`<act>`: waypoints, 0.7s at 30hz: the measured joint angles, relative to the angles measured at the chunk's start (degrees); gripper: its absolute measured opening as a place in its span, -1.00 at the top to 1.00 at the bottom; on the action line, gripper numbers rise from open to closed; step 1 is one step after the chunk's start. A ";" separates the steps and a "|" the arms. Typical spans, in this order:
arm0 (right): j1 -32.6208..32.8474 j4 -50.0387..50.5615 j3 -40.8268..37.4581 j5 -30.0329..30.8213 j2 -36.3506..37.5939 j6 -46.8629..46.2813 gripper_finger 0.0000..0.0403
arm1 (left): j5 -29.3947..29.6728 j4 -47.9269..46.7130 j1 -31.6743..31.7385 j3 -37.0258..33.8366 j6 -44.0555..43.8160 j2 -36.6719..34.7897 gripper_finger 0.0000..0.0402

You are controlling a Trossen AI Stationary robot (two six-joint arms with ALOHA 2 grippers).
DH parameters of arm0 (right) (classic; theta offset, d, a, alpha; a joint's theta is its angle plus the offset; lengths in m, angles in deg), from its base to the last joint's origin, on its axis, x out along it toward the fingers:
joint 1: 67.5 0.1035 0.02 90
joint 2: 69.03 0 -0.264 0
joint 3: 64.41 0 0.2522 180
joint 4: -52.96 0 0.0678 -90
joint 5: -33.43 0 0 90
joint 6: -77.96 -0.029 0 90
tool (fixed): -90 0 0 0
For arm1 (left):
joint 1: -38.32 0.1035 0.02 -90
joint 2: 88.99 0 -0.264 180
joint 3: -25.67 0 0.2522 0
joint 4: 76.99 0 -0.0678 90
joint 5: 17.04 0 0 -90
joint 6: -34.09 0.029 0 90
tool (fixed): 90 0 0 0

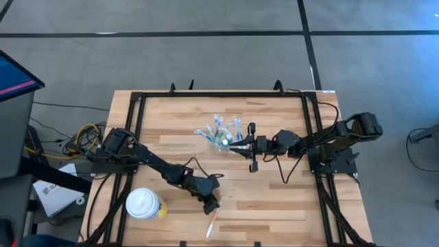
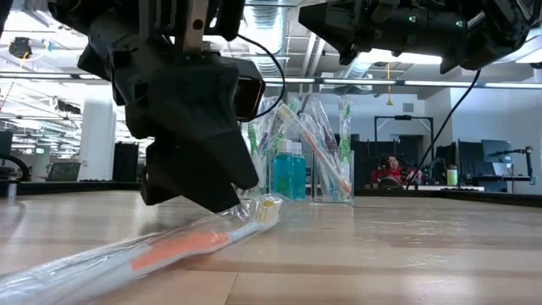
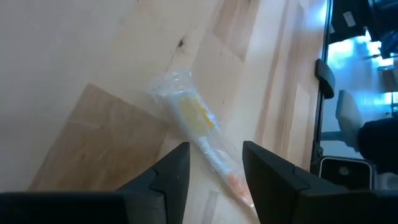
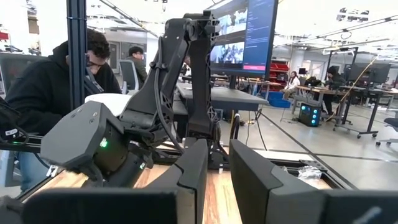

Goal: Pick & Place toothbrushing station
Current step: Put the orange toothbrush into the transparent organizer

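While our left gripper (image 1: 212,204) sits low in the frame's lower middle, its fingers stand parted astride a wrapped toothbrush (image 1: 210,225) on the table (image 1: 274,206); we cannot tell whether they touch it. At centre, the toothbrushing station (image 1: 223,135) stands upright. Just to its right, our right gripper (image 1: 241,146) hangs with fingers narrowly parted, holding nothing we can see.

Overhead and table-level cameras share the table (image 1: 274,206); the left wrist camera looks down at it, the right one forward.
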 joint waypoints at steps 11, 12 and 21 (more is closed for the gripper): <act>0.00 0.28 0.46 0.02 0.00 0.02 0.70 | 0.69 -0.22 0.02 1.94 -0.41 1.43 0.29; -0.01 0.33 0.46 0.02 0.00 0.01 0.70 | 0.89 -0.42 0.03 1.92 -0.43 1.43 0.29; 0.00 0.42 0.46 0.10 0.01 0.02 0.70 | 0.95 -0.14 0.24 3.22 -1.79 3.63 0.29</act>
